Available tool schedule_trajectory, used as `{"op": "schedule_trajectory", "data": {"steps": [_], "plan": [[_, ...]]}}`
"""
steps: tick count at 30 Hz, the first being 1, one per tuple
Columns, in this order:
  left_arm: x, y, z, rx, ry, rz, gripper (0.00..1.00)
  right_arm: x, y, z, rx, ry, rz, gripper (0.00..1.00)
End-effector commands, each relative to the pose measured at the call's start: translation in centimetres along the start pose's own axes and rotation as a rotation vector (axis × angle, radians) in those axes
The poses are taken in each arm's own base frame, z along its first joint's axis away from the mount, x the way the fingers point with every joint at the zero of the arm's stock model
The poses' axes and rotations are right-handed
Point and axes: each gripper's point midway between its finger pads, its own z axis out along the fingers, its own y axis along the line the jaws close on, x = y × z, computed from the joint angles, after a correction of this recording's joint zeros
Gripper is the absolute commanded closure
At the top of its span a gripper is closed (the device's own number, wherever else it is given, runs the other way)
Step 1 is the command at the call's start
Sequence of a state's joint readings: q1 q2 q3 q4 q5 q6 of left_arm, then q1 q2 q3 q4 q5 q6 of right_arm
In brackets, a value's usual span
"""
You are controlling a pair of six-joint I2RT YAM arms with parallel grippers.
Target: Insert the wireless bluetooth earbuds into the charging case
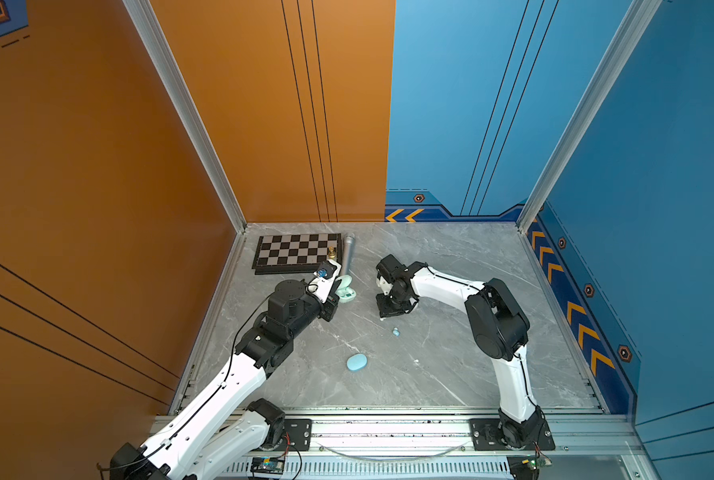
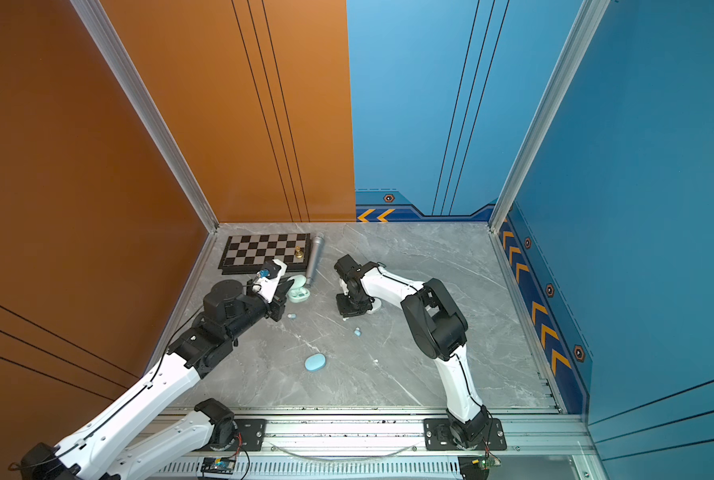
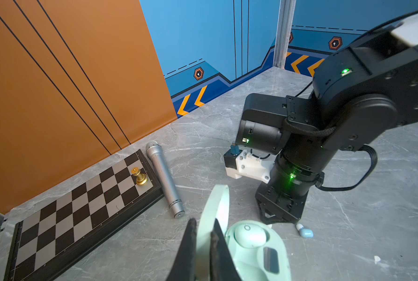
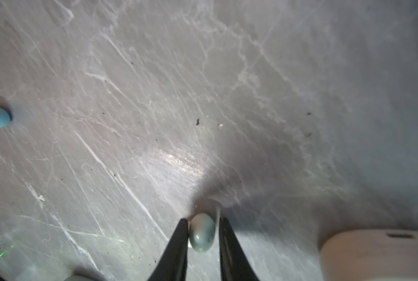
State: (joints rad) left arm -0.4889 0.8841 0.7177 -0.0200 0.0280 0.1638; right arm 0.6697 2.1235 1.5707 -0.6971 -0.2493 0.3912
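Looking down on the grey table [image 1: 450, 270], we see the left gripper [image 3: 204, 222] with its jaws clamped tight on the raised lid [image 3: 217, 202] of the open pale green case [image 3: 251, 243]. A closed blue case [image 1: 356, 362] lies nearer the front edge. At mid-table the right gripper [image 4: 204, 219] stands with jaws narrowed around a pale green earbud [image 4: 201, 233] lying on the table: one jaw touches it, a sliver of gap shows at the other. A light blue earbud [image 1: 396, 331] lies loose nearby.
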Motion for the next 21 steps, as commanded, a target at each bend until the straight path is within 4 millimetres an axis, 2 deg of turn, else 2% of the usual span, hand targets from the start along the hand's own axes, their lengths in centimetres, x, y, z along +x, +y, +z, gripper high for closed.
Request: {"op": "schedule_trajectory", "data": {"steps": [1,8,12,17,21], "plan": [[0.1,0.0,-0.3,0.006,-0.001,-0.011,1.00,0.7,-0.8,0.9,0.053,0.041,0.007,0.79],[0.4,-0.1,-0.4,0.008,0.008,-0.008,1.00,0.6,-0.6,0.6,0.047,0.037,0.008,0.89],[0.9,-0.3,-0.1,0.018,0.013,-0.008,1.00,-0.2,-0.1,-0.6,0.022,0.007,0.005,0.92],[1.2,-0.3,0.8,0.014,-0.014,-0.010,1.00,-1.9,1.1,-4.0,-0.074,-0.052,0.021,0.92],[1.0,-0.3,2.1,0.011,-0.042,-0.023,1.00,-2.8,2.6,-8.8,-0.186,-0.121,0.008,0.93]]}}
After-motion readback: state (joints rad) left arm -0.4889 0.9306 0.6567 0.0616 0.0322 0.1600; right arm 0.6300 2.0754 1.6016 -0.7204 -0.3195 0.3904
